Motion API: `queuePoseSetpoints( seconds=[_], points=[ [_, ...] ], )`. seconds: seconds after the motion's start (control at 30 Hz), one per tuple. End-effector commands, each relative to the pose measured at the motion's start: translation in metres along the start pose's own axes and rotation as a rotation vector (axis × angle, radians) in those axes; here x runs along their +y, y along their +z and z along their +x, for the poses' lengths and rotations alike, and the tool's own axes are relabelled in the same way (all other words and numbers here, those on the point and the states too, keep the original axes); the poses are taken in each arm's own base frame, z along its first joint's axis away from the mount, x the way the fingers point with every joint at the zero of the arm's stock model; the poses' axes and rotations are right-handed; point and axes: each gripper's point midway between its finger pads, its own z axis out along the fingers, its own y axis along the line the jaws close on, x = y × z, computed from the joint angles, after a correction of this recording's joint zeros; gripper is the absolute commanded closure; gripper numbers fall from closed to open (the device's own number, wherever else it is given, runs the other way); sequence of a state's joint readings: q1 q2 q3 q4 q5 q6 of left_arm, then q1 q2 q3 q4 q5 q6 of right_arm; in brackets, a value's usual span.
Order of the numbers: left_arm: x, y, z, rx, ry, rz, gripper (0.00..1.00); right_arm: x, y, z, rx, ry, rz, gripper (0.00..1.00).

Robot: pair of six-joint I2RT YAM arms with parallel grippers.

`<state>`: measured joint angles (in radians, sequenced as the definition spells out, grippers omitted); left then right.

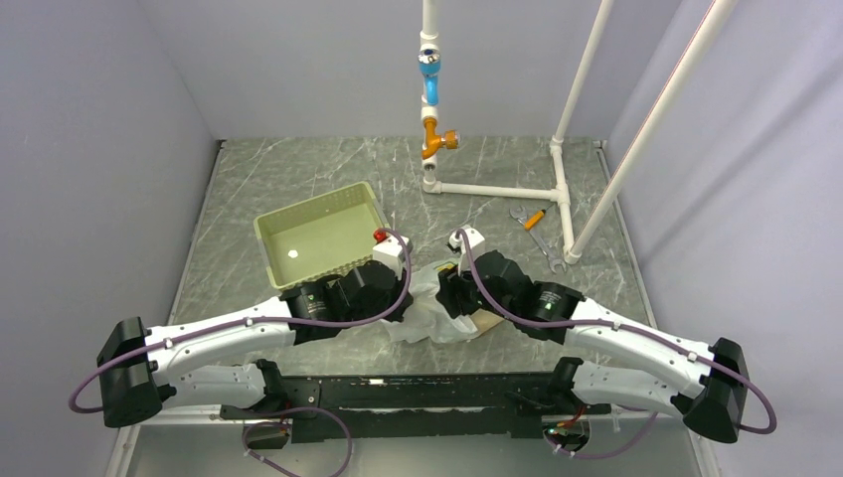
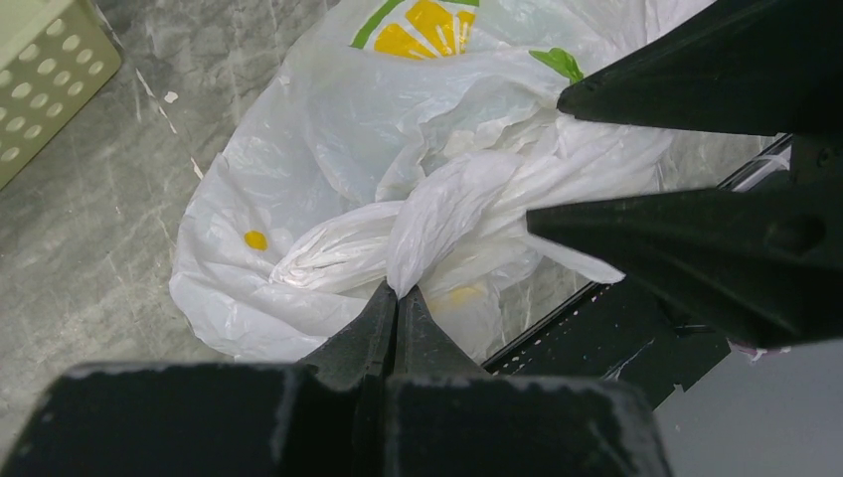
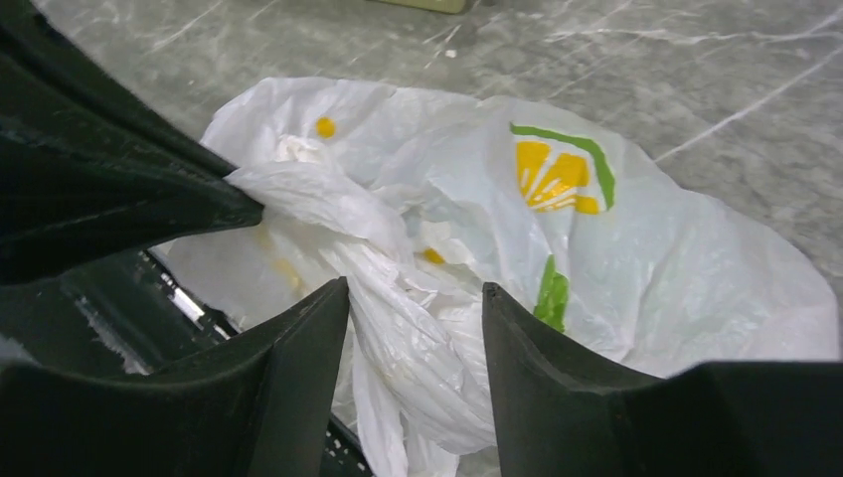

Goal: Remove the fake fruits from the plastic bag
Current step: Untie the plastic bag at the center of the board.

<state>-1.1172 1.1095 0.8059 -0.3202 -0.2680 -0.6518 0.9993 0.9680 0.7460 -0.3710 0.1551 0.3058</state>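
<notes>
The plastic bag (image 1: 429, 320) lies crumpled on the table between my two wrists, white with orange slice prints (image 2: 298, 149) (image 3: 636, 248). Its handles are twisted into a knotted strand. My left gripper (image 2: 398, 294) is shut on that strand, and its dark fingers (image 3: 199, 204) reach in from the left of the right wrist view. My right gripper (image 3: 416, 290) is open and straddles a twisted strand, with its left finger touching the plastic. The right gripper's fingers (image 2: 696, 234) show in the left wrist view. The fake fruits are hidden inside the bag.
A pale green lattice basket (image 1: 320, 238) (image 2: 40, 70) stands just behind my left gripper. A white pipe frame (image 1: 497, 189) with an orange valve, a wrench and a small orange tool (image 1: 535, 221) sit at the back right. A black rail (image 1: 418, 393) runs along the near edge.
</notes>
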Motion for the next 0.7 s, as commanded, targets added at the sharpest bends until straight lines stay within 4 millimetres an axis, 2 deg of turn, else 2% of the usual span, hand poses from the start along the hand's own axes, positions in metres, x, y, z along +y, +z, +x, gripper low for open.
queuePoseSetpoints(
  seconds=[0.0, 0.17, 0.27, 0.33, 0.37, 0.57, 0.67],
  points=[
    [-0.005, -0.004, -0.009, -0.029, -0.021, 0.014, 1.00, -0.017, -0.001, -0.018, -0.076, 0.014, 0.112, 0.48],
    [-0.001, -0.005, -0.006, -0.027, -0.023, 0.000, 1.00, -0.024, -0.008, -0.024, -0.114, 0.045, 0.150, 0.65],
    [0.005, -0.006, -0.002, -0.025, -0.029, -0.019, 1.00, -0.028, -0.015, -0.029, -0.156, 0.068, 0.164, 0.80],
    [0.009, -0.008, -0.001, -0.029, -0.040, -0.034, 1.00, -0.035, -0.019, -0.029, -0.167, 0.095, 0.205, 0.95],
    [0.011, -0.008, 0.000, -0.034, -0.047, -0.038, 1.00, -0.040, -0.021, -0.029, -0.174, 0.108, 0.229, 1.00],
    [0.015, -0.011, 0.000, -0.061, -0.075, -0.039, 1.00, -0.058, -0.044, -0.039, -0.269, 0.220, 0.317, 1.00],
    [0.016, -0.011, 0.000, -0.059, -0.079, -0.044, 1.00, -0.051, -0.061, -0.056, -0.395, 0.251, 0.231, 1.00]
  ],
)
